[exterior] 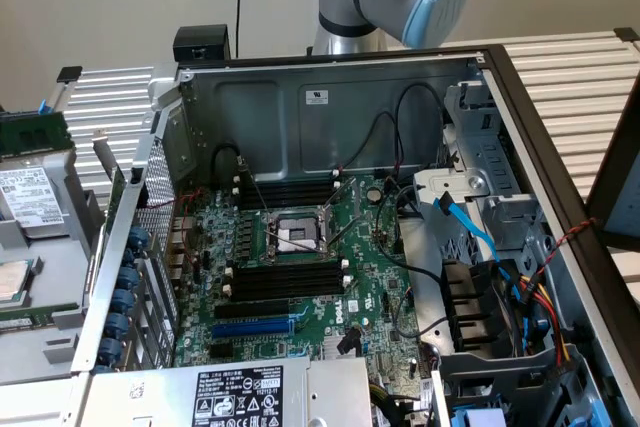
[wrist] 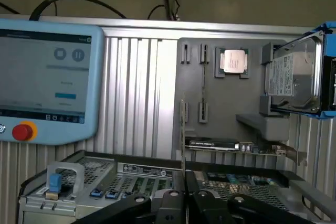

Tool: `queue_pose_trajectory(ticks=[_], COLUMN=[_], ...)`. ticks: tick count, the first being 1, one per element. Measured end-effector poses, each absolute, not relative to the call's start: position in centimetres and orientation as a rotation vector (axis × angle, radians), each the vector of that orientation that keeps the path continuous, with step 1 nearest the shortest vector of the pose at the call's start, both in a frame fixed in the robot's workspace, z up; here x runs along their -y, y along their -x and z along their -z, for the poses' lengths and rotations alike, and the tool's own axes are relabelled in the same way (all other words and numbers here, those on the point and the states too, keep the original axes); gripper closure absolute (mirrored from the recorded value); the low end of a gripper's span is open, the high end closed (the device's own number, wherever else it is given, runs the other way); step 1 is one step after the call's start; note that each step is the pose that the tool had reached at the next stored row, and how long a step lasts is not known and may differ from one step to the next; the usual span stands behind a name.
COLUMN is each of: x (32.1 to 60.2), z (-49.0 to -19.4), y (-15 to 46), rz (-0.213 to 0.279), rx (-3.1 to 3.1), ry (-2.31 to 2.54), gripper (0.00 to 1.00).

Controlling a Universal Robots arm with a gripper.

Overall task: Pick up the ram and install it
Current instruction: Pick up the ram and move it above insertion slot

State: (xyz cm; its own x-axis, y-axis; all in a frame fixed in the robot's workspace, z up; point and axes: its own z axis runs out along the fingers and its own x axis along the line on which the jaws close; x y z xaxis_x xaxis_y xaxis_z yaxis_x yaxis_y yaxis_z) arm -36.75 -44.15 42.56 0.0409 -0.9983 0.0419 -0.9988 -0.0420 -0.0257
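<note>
The pincer (wrist: pixel 184 186) was almost shut, seemingly pinching the ram (wrist: pixel 182 135) edge-on. So slim a hold could let it twist and miss the black slots (exterior: pixel 287 277).

Open computer case (exterior: pixel 330 97) on ribbed metal table (exterior: pixel 580 77). Green motherboard (exterior: pixel 375 277) inside; CPU socket (exterior: pixel 295 235) at centre, black memory slots (exterior: pixel 285 277) on both sides of socket, blue slot (exterior: pixel 252 327) nearer labelled power supply (exterior: pixel 240 392). Blue cable (exterior: pixel 470 217) over drive cage at exterior view's right. Wrist view: teach pendant (wrist: pixel 47 72) with red button (wrist: pixel 22 131); grey tray (wrist: pixel 236 98) holds processor chip (wrist: pixel 232 61), expansion card (wrist: pixel 215 144), hard drive (wrist: pixel 294 77) in blue caddy.
</note>
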Motion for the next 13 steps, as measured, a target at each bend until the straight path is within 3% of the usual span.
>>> queue_pose_trajectory(ticks=[13], x=[42.5], z=[-42.5], y=[32.8], rz=[-0.073], rx=[2.169], ry=[-2.261], gripper=[0.87])
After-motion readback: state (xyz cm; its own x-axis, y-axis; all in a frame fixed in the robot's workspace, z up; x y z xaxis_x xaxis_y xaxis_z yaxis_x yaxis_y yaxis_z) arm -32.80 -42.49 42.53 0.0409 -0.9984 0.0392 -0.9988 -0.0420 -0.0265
